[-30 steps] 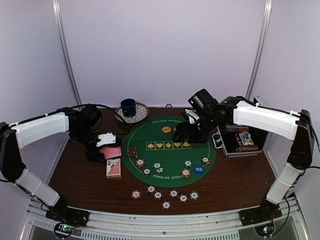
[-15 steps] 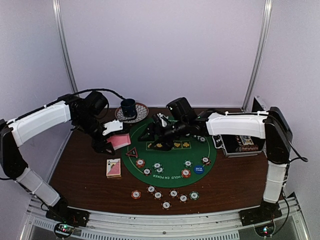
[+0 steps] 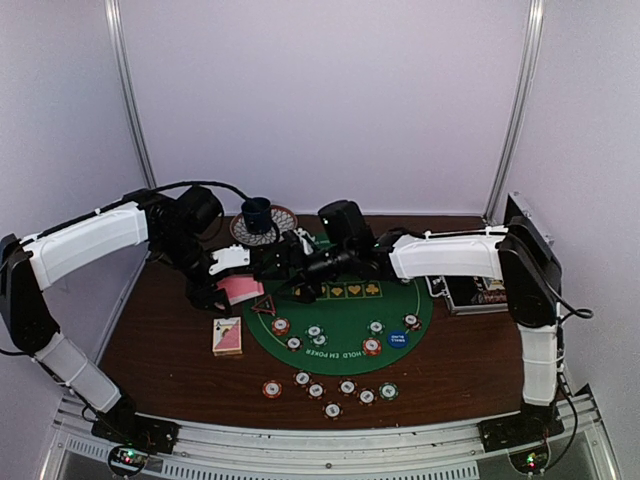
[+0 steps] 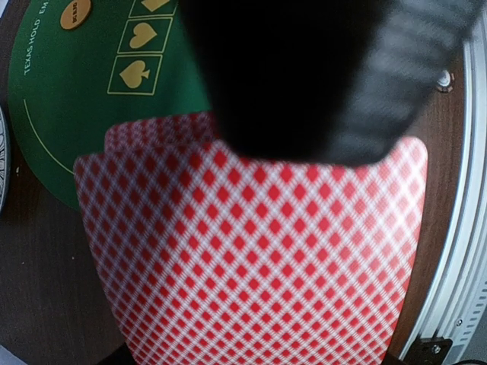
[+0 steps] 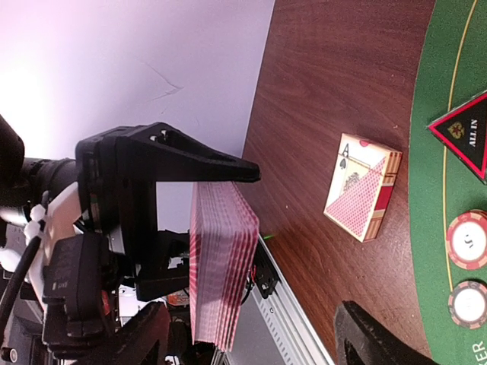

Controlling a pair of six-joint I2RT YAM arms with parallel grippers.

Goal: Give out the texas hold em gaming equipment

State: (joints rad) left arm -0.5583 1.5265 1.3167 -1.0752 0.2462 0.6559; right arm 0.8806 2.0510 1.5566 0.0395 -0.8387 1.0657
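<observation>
1. The deck of pink-backed cards (image 5: 221, 266) is up off the table, over the bare wood just left of the green mat (image 3: 345, 335). It's pinched in the left gripper (image 3: 222, 282), which is holding it by its long edges.
2. From the right gripper (image 5: 262, 342) the deck sits ahead and a bit to one side, edge-on, with its thin way across the gap. Those fingers are spread apart and holding nothing.
3. My guess is the next move is a handover or peeling off cards, so lining up with that edge is what counts.
4. The right wrist view shows the stack's thickness. The left wrist view only gives a card back filling the frame.
5. The card box (image 3: 228, 336) lies on the wood, nearer the arm bases.
</observation>
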